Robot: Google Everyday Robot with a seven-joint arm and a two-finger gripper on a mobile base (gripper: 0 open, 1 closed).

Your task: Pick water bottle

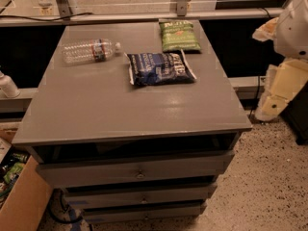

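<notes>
The water bottle (90, 50) lies on its side at the far left of the grey cabinet top (130, 112). It is clear and ribbed, with a red-and-blue label band, and its white cap points right. My gripper (281, 93) shows as a cream and white shape at the right edge of the view. It is off the cabinet's right side, well away from the bottle and holding nothing that I can see.
A dark blue chip bag (160, 69) lies right of the bottle. A green chip bag (179, 36) lies behind it at the back. The cabinet has drawers (139, 172) below. A cardboard box (19, 198) stands on the floor at the lower left. A rail (144, 17) runs behind the cabinet.
</notes>
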